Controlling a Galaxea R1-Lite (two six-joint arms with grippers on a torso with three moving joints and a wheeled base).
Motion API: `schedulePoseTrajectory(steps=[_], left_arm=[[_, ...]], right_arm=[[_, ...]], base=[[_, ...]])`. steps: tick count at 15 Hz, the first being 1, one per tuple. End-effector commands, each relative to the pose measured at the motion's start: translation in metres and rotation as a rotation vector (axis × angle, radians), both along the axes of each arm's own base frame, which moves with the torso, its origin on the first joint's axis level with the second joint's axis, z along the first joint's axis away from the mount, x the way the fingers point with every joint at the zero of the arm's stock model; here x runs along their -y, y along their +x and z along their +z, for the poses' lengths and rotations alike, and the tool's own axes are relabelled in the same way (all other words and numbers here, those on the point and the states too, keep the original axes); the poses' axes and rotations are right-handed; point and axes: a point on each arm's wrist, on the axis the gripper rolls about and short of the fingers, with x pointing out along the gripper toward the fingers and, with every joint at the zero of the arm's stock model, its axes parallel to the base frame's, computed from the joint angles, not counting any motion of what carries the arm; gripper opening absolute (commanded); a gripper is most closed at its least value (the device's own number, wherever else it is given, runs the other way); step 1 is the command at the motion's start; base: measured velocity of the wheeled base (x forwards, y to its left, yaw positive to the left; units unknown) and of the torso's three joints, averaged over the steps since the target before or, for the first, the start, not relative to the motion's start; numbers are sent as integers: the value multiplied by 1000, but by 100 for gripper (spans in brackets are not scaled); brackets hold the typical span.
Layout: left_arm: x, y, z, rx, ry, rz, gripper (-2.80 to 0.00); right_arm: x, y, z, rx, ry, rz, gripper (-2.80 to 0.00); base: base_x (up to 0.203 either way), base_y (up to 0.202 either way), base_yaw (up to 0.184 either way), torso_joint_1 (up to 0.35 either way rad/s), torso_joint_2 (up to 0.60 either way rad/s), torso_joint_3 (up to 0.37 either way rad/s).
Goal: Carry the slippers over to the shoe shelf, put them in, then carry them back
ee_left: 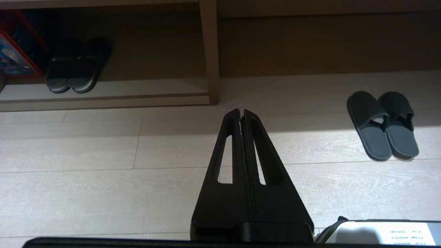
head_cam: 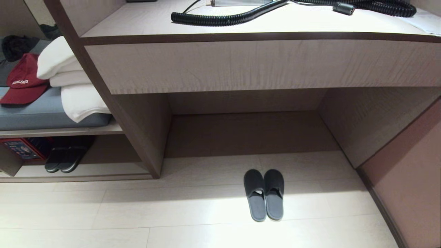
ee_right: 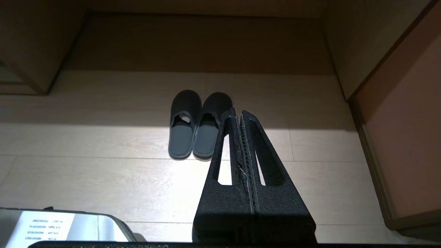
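Note:
The slippers (head_cam: 264,193), a plain dark grey pair, lie side by side on the pale floor at the mouth of the wide recess, toes toward the wall. They also show in the left wrist view (ee_left: 382,125) and the right wrist view (ee_right: 196,125). The shoe shelf (head_cam: 100,170) is the low compartment at the left, with its pale base plank (ee_left: 137,88) and upright divider (ee_left: 210,51). My left gripper (ee_left: 242,112) is shut and empty above the floor, well apart from the slippers. My right gripper (ee_right: 238,113) is shut and empty, held back above the floor, away from the pair. Neither arm shows in the head view.
A darker pair of slides (head_cam: 65,158) and a red box (head_cam: 20,148) sit in the shoe shelf. Above it are a grey cushion (head_cam: 44,112), white towels (head_cam: 69,79) and a red cap (head_cam: 24,81). A coiled black hose (head_cam: 275,10) lies on the desktop. A wall (head_cam: 410,179) bounds the right.

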Motion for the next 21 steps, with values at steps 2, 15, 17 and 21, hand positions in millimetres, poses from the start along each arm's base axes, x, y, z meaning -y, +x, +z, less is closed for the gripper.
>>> schedulePoseTrajectory(steps=[2,15,17,21], left_arm=[[0,0,0,-1,-1,1,-280],[0,0,0,-1,-1,1,-280],[0,0,0,-1,-1,1,-280],[0,0,0,1,7,0,-280]], right_arm=[[0,0,0,-2,0,0,-280],[0,0,0,-3,0,0,-280],[0,0,0,-3,0,0,-280],[0,0,0,-2,0,0,-280]], base=[[0,0,0,6,0,199],[0,0,0,2,2,202],[0,0,0,-1,5,198],[0,0,0,4,3,84]])
